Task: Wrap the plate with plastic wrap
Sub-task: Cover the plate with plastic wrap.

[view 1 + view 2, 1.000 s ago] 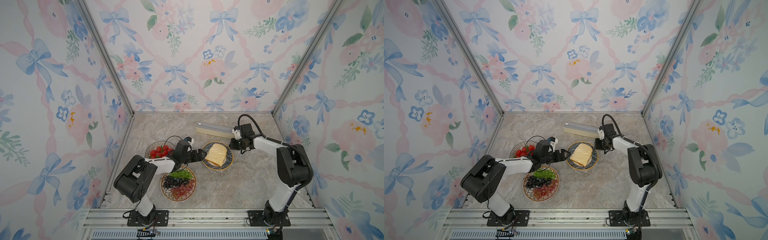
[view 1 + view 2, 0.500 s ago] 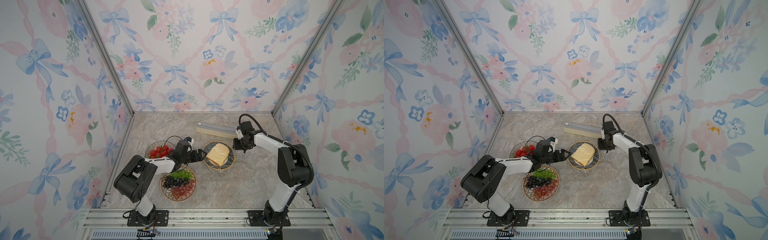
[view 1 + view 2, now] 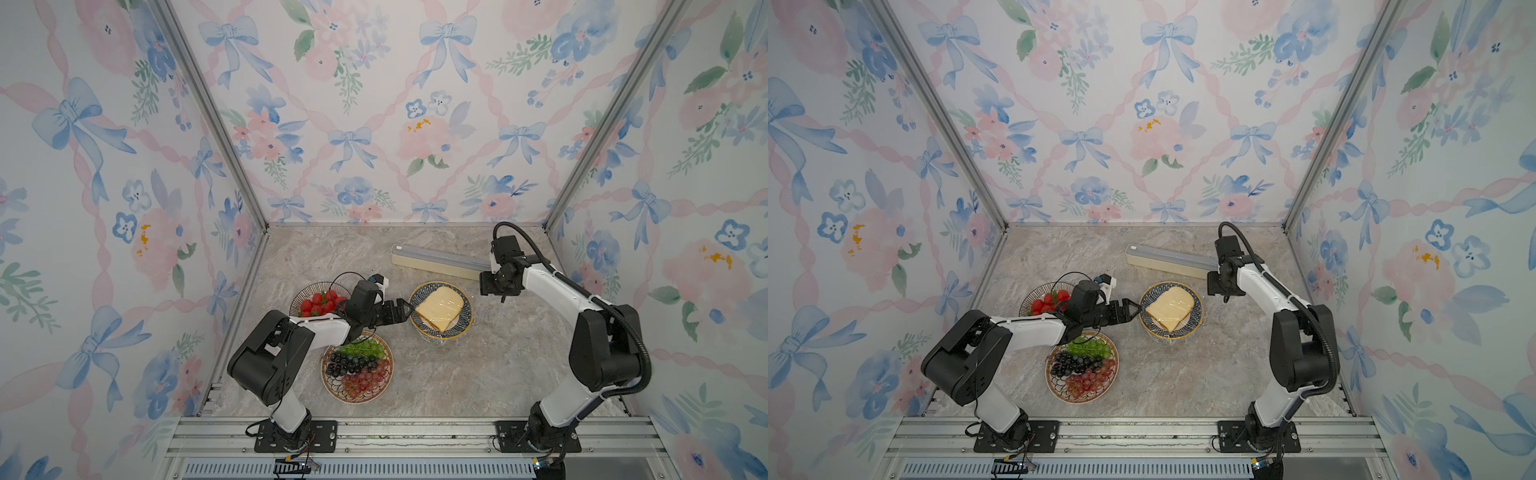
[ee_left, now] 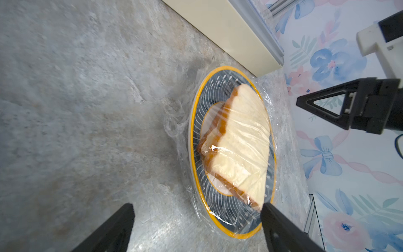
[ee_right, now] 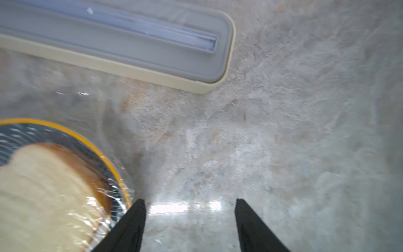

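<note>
The plate [image 3: 468, 321] [image 3: 1145, 316], blue-patterned with a yellow rim, holds sliced bread [image 3: 439, 309]. The plastic wrap [image 4: 174, 128] lies stretched over bread and plate and bunches against the tabletop round the rim [image 4: 192, 139]. My left gripper [image 3: 405, 309] [image 4: 197, 206] is open at the plate's left edge, its fingers straddling the near rim without gripping it. My right gripper [image 3: 496, 293] [image 5: 189, 201] is open over bare tabletop just right of the plate [image 5: 87, 141], with nothing between its fingers. The cream wrap box [image 3: 436, 261] [image 5: 135, 67] lies behind the plate, lid shut.
A wire bowl of strawberries [image 3: 318, 301] sits under my left arm, and a plate of grapes [image 3: 357, 368] stands in front of it. The box's right end lies close behind my right wrist. Patterned walls enclose the table on three sides.
My right gripper has gone from shut to open and drawn away to the right from the plate's far-right rim. The left arm has not moved, but the plate has shifted slightly to the right.
</note>
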